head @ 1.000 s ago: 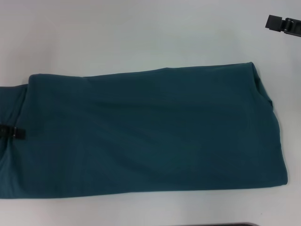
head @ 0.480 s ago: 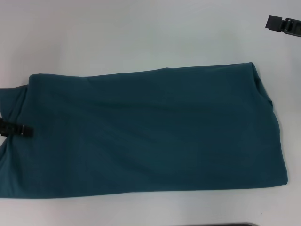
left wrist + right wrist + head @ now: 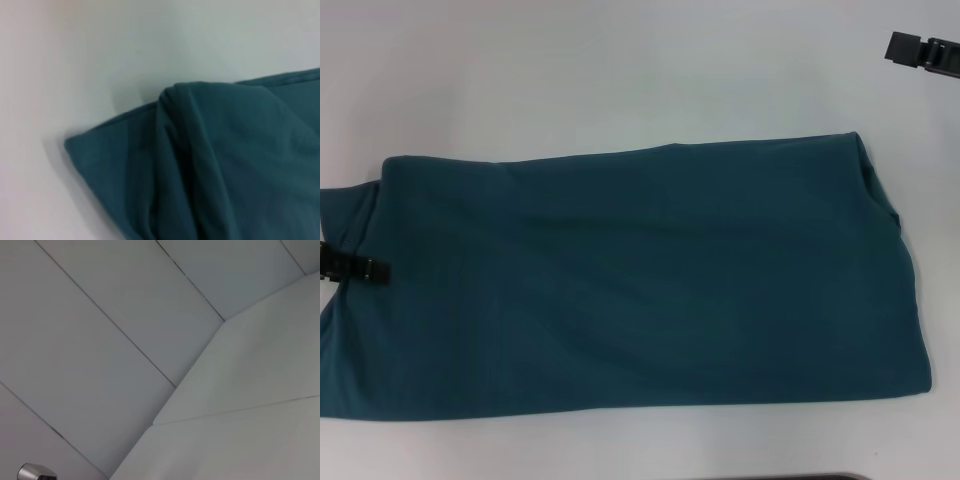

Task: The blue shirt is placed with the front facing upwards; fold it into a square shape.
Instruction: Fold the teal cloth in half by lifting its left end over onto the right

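The blue shirt [image 3: 640, 280] lies flat on the white table [image 3: 620, 70], folded lengthwise into a long teal band with its plain side up; no lettering shows. Its right end is a rounded fold near the table's right side. The left end runs out of the head view. My left gripper [image 3: 355, 268] shows only as a short black tip over that left end, at the picture's edge. The left wrist view looks down on a bunched corner of the shirt [image 3: 210, 165] lying on the table. My right gripper [image 3: 923, 50] is parked far back right, away from the cloth.
White tabletop [image 3: 620, 450] surrounds the shirt at the back and in a narrow strip at the front. A dark edge [image 3: 800, 477] shows at the very front. The right wrist view holds pale wall or ceiling panels [image 3: 125, 315] and a small silver metal object at the bottom left.
My left gripper's tip has crept a little rightward and farther back over the shirt's left end. The shirt's body and the right arm have not moved.
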You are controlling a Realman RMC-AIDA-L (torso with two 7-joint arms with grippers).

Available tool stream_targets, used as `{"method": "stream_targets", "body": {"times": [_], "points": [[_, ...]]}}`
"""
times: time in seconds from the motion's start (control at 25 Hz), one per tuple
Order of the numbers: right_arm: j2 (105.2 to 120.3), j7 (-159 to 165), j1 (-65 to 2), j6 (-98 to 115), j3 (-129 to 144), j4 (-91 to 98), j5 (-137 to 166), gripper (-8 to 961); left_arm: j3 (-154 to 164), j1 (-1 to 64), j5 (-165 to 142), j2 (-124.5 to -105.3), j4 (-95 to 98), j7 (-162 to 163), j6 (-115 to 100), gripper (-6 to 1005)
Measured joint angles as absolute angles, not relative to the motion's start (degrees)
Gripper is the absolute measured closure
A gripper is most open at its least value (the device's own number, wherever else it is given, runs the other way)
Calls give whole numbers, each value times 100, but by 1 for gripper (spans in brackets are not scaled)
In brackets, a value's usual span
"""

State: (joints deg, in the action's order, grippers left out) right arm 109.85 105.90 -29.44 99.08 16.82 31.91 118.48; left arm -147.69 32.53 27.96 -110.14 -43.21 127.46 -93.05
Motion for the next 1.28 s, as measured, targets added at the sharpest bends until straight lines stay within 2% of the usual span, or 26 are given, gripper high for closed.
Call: {"method": "stream_targets", "body": {"times": [0.52, 0.76, 0.88, 1.12, 1.28], "points": [[10985, 10590, -2924, 9943, 1634, 3190, 11848, 154, -14752, 3216, 2786, -10985, -4254, 12792, -9254, 543], [10985, 10590, -2918, 9943, 1634, 3190, 11848, 154, -14743, 3216, 2786, -10985, -4254, 12786, -9254, 786], [10989, 10590, -2917, 9941, 1634, 3190, 11847, 154, -14738, 3216, 2780, -10976, -4253, 12773, -9254, 953], [11013, 10590, -2917, 9914, 1634, 3190, 11840, 154, -14738, 3195, 2774, -10870, -4265, 12755, -9298, 962], [11042, 10588, -2917, 9901, 1634, 3190, 11820, 154, -14755, 3169, 2775, -10733, -4252, 12745, -9323, 961]]}}
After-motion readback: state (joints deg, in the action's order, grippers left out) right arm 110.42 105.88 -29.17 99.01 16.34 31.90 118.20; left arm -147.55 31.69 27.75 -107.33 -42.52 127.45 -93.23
